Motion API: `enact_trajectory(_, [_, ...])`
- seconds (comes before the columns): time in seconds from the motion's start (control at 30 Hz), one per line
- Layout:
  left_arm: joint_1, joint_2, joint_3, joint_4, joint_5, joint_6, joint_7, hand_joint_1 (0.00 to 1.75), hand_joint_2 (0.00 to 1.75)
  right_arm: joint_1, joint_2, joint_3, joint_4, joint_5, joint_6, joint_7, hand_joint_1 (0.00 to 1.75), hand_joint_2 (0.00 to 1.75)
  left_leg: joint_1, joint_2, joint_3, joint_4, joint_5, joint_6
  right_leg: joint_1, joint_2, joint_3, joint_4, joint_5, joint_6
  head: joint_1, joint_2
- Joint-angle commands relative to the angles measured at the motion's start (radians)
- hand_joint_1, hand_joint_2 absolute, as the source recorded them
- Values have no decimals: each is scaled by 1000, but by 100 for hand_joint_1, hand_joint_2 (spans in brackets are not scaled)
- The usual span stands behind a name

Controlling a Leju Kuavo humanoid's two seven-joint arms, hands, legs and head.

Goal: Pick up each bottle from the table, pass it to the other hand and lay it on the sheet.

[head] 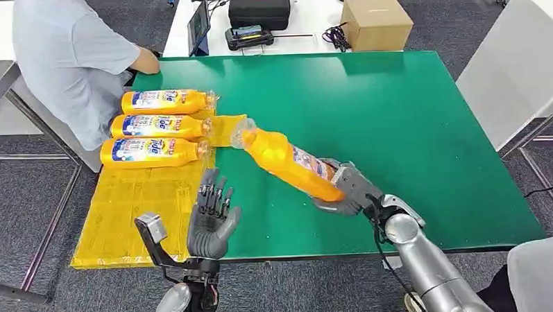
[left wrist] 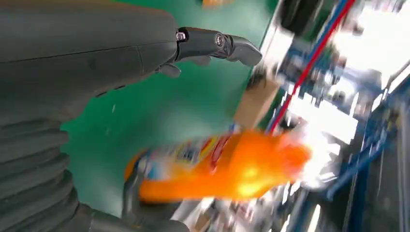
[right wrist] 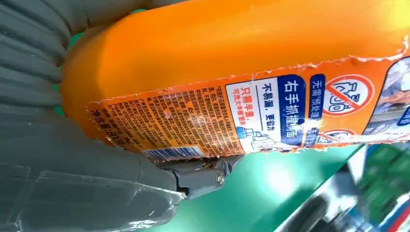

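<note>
Head view: right hand is gripping the orange bottle by its base above the green table | neck is pointing toward the sheet | left hand is waiting open, fingers spread, just beside it.

Right robot hand grips an orange bottle above the green table

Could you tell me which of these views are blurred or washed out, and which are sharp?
Head view: sharp, evenly lit. Left wrist view: held bottle smeared, its far end blown out by glare. Right wrist view: label print crisp beside the right robot hand, background soft.
</note>
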State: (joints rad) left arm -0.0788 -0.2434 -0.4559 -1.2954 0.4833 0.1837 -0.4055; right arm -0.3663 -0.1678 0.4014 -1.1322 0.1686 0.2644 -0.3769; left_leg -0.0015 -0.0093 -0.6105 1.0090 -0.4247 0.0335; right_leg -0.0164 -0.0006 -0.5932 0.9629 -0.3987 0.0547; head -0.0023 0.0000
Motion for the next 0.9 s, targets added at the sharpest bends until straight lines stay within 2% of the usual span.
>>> enact_trajectory(0.03, [-108, 15, -72, 188, -36, -182, 9, 0, 175, -70, 23, 173, 51, -38, 116, -87, 175, 175, 0, 2, 3, -1, -1, -1, 0, 1, 3, 0, 0, -2, 0, 0])
enact_trajectory(0.2, [-145, 4, -50, 248, -39, -216, -25, 0, 175, -91, 17, 220, 75, -43, 155, -106, 175, 175, 0, 1, 3, -1, -1, -1, 0, 1, 3, 0, 0, -1, 0, 0])
enact_trajectory(0.3, [-153, -14, -44, 206, -129, -169, -76, 0, 175, -114, 16, 265, 129, -52, 172, -114, 175, 175, 0, 1, 5, 0, -2, -2, 0, 1, 5, 0, -1, -3, 0, 0])
enact_trajectory(0.37, [-164, -14, -52, 201, -156, -164, -69, 0, 175, -131, 22, 295, 160, -52, 180, -121, 175, 175, 0, 2, 2, 0, -1, -1, 0, 1, 2, 0, 0, -2, 0, 0])
enact_trajectory(0.53, [-167, -16, -55, 205, -161, -178, -70, 0, 175, -151, 31, 324, 192, -49, 177, -119, 175, 175, 1, 1, 5, 0, -2, -2, 1, 1, 5, 0, -2, -3, 0, 0])
enact_trajectory(0.63, [-177, -24, -44, 217, -161, -159, -75, 0, 175, -158, 37, 343, 215, -53, 179, -114, 175, 175, 1, 3, 5, 0, -2, -2, 1, 2, 4, 0, -1, -2, 0, 0])
enact_trajectory(0.73, [-193, -38, -26, 227, -184, -80, -108, 0, 175, -162, 43, 365, 232, -51, 171, -115, 175, 175, 1, 1, 5, 0, -2, -2, 1, 1, 5, 0, -1, -2, 0, 0])
enact_trajectory(0.77, [-196, -44, -16, 229, -176, -67, -103, 9, 175, -163, 47, 370, 237, -55, 172, -117, 175, 175, 1, 1, 6, 0, -2, -2, 1, 1, 6, 1, -2, -3, 0, 0])
enact_trajectory(0.8, [-198, -44, -16, 228, -176, -67, -103, 35, 175, -162, 50, 372, 237, -55, 172, -117, 175, 175, 1, 1, 3, 0, -1, -2, 1, 0, 3, 0, -1, -2, 0, 0])
enact_trajectory(0.9, [-198, -44, -16, 228, -176, -67, -103, 35, 175, -162, 50, 372, 237, -55, 172, -117, 175, 175, 1, 0, 3, 0, -1, -2, 1, 0, 4, 0, -1, -2, 0, 0])
